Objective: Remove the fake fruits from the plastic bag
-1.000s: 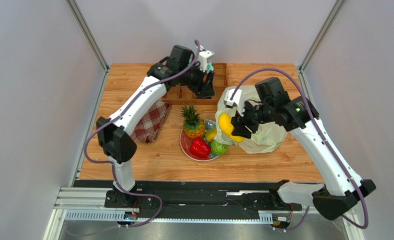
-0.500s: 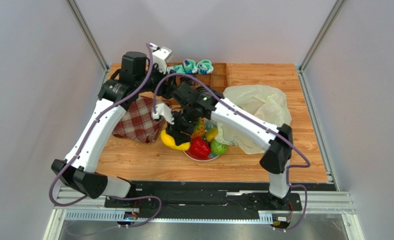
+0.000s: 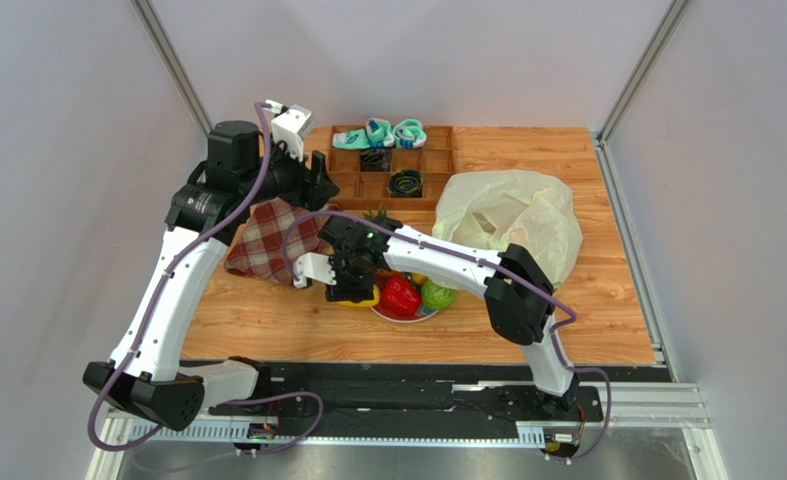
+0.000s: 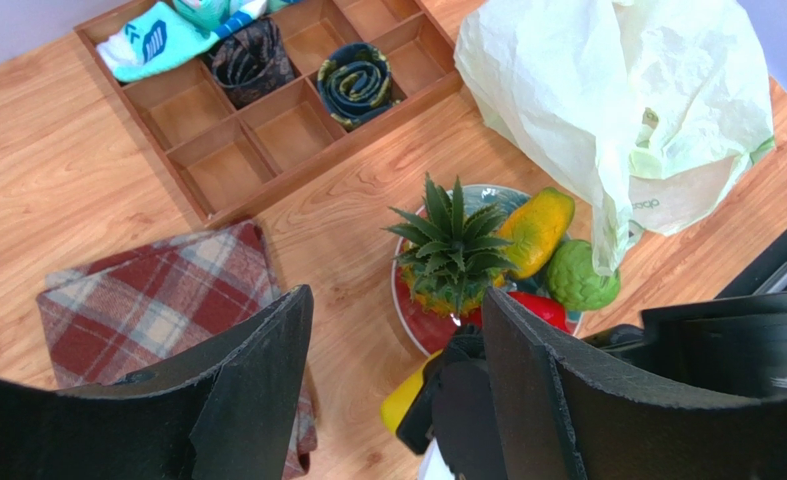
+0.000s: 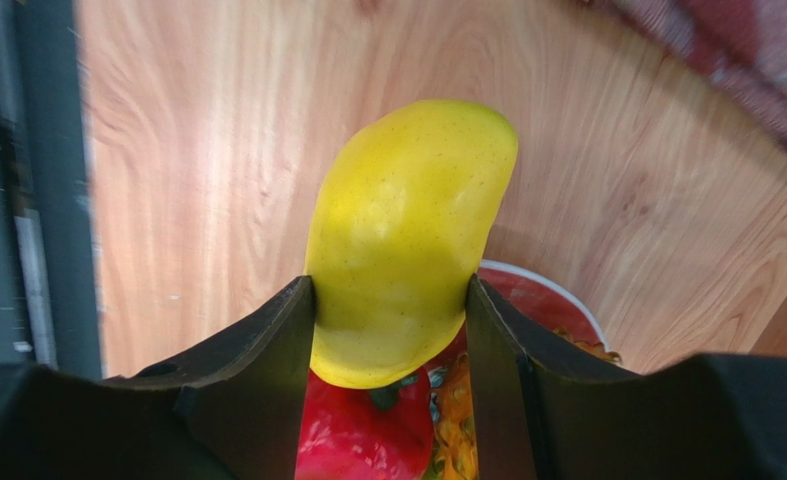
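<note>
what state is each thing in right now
yellow mango: held in the right gripper
right gripper: shut on the yellow mango
left gripper: open, empty
plastic bag: crumpled, beside the plate
pineapple: upright on the plate
red pepper: lying on the plate
plaid cloth: folded
</note>
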Action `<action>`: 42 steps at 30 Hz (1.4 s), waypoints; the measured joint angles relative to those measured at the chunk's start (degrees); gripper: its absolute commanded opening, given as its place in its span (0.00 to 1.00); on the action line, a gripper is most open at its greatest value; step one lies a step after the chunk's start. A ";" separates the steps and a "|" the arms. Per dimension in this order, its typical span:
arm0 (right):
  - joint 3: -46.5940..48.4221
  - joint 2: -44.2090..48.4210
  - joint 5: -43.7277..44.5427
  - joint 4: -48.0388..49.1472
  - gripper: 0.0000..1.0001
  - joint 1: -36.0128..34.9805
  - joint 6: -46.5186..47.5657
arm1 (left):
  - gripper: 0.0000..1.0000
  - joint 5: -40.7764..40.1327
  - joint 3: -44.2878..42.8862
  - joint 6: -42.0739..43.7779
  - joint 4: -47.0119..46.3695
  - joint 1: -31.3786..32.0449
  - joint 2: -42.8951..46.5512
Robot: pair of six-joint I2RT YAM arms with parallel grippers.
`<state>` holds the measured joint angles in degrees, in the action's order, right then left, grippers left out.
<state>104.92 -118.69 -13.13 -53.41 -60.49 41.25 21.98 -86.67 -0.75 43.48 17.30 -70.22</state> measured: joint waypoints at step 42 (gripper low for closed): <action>-10.49 4.55 11.80 5.42 0.37 0.74 -7.48 | 0.71 -1.14 0.07 0.74 -0.42 -0.57 -3.65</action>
<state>94.43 -114.15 -1.32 -47.99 -59.75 33.78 20.84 -86.61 -0.01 43.07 16.73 -73.87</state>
